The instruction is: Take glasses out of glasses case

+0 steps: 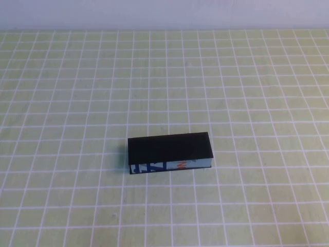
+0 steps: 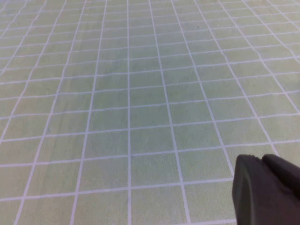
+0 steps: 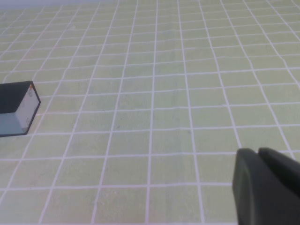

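A: While the high view shows no arm at all, where does the glasses case (image 1: 169, 153) lie?

B: It lies flat on the worktop (image 1: 247, 92), a little nearer to the near edge than to the far edge, and about midway between the left and right edges; its long side runs almost parallel to the near edge; the black lid is shut on top, and the white-blue front side with blue and orange print faces the near edge.

A: And the glasses?

B: They are not visible; the lid covers the inside of the case.

A: Where is the left gripper (image 2: 267, 190)?

B: Only a dark part of it shows in the left wrist view, above bare green checked cloth; no object is near it; if its fingers are wide or narrow, I cannot tell.

A: And the right gripper (image 3: 267, 187)?

B: Also only a dark part shows, in the right wrist view; it hangs above the worktop, well apart from the case, whose short end (image 3: 18, 108) appears at the border of that view; its opening I cannot tell either.
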Action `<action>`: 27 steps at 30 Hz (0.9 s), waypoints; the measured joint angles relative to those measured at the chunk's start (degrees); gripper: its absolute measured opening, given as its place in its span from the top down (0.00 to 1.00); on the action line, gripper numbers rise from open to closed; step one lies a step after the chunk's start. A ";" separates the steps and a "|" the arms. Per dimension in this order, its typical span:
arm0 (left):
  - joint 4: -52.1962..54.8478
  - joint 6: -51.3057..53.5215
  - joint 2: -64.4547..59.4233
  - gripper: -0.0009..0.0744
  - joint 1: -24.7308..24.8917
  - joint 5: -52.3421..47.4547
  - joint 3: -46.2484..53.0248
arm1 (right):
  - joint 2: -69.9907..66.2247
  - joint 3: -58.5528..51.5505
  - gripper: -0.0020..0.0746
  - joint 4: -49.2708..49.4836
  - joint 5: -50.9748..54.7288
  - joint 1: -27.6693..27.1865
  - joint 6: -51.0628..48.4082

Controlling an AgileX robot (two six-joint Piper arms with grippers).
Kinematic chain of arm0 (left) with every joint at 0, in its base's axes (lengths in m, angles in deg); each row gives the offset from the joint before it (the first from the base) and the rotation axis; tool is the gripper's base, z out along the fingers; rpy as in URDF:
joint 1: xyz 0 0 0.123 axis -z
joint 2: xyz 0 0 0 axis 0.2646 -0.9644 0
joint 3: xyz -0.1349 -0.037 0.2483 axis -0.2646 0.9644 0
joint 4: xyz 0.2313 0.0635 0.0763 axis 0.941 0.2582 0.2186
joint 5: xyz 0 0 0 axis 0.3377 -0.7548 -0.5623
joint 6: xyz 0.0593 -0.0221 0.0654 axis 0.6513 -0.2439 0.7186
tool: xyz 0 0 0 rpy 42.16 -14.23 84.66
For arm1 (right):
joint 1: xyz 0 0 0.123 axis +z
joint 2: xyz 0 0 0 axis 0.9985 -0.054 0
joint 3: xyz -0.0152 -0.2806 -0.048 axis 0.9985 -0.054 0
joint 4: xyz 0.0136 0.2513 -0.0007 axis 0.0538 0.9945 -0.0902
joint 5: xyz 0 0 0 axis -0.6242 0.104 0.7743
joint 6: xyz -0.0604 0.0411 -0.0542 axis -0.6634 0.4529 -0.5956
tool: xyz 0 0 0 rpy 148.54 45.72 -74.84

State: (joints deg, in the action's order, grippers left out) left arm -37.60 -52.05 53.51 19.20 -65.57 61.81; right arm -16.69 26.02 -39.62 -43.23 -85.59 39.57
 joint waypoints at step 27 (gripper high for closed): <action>1.45 0.00 0.00 0.99 0.00 0.62 0.00 | 0.00 0.00 1.00 0.00 0.00 0.00 0.00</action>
State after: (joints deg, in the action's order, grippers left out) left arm -36.15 -52.05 53.51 19.20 -64.94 61.81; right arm -16.69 26.02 -39.62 -43.23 -85.59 39.57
